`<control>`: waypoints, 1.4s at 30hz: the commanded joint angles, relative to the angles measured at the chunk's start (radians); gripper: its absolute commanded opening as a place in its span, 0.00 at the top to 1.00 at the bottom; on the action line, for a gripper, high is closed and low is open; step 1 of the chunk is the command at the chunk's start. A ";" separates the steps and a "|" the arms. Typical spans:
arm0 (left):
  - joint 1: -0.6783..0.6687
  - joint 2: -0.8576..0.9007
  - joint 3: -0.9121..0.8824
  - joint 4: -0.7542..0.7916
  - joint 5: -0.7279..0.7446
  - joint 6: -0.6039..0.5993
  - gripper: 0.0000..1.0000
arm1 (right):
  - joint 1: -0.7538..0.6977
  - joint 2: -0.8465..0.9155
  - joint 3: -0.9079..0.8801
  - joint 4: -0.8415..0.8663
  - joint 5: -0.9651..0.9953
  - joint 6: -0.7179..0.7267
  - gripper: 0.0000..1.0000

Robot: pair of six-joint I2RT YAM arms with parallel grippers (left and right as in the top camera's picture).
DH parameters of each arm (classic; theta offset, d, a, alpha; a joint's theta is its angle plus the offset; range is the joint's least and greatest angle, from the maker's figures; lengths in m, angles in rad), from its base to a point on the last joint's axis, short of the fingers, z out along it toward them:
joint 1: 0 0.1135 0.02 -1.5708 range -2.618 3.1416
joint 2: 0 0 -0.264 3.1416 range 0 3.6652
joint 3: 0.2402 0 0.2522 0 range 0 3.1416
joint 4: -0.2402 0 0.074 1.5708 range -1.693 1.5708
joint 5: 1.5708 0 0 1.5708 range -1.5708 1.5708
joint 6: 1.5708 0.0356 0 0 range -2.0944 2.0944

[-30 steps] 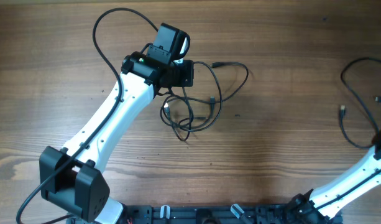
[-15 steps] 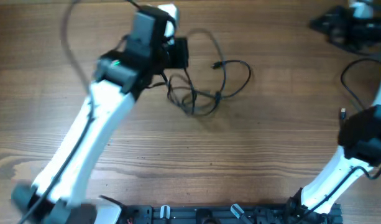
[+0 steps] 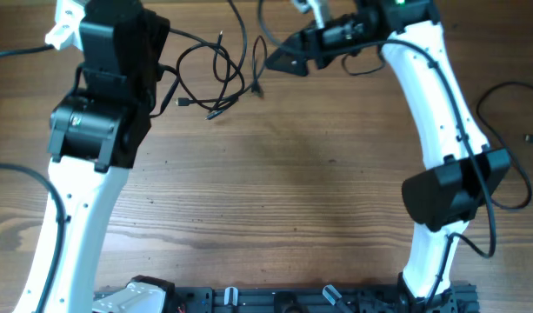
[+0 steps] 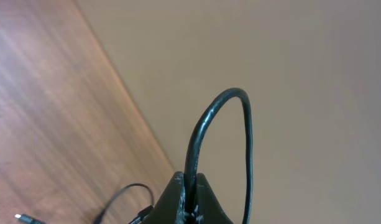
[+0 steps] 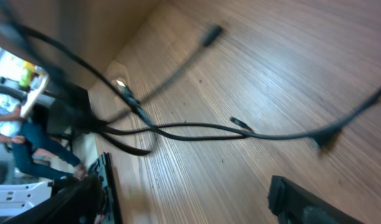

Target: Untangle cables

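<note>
The cables (image 3: 209, 78) hang in the air as loose thin black loops with small plugs near the table's far edge, left of centre. My left gripper (image 3: 159, 54) sits at their left end; in the left wrist view it (image 4: 191, 198) is shut on a black cable (image 4: 199, 130) that arches above the jaws. My right gripper (image 3: 277, 56) hovers just right of the loops. In the right wrist view its jaws (image 5: 190, 205) are wide open and empty, with the cables (image 5: 178, 130) hanging in the air ahead of them.
Another thin black cable (image 3: 501, 104) with plug ends lies at the table's right edge. The wooden table (image 3: 292, 191) stretches toward the front. The far table edge (image 4: 125, 118) runs close behind the left gripper. A black rail (image 3: 292, 300) lines the front edge.
The left arm swung up and left, dragging the cable loops from the centre toward the far left. The right arm came in from the right edge to the far centre, beside the loops.
</note>
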 commanded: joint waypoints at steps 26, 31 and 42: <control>0.276 0.052 0.008 -0.224 0.418 -0.296 0.96 | 0.277 -0.082 -0.306 0.487 0.866 0.656 0.96; 0.283 0.075 0.007 -0.320 -0.093 -0.078 0.96 | 0.125 -0.254 -0.306 0.278 0.877 0.481 0.96; 0.356 0.121 0.007 -0.336 0.090 0.310 0.96 | -0.117 -0.419 -0.305 0.161 0.546 0.226 0.96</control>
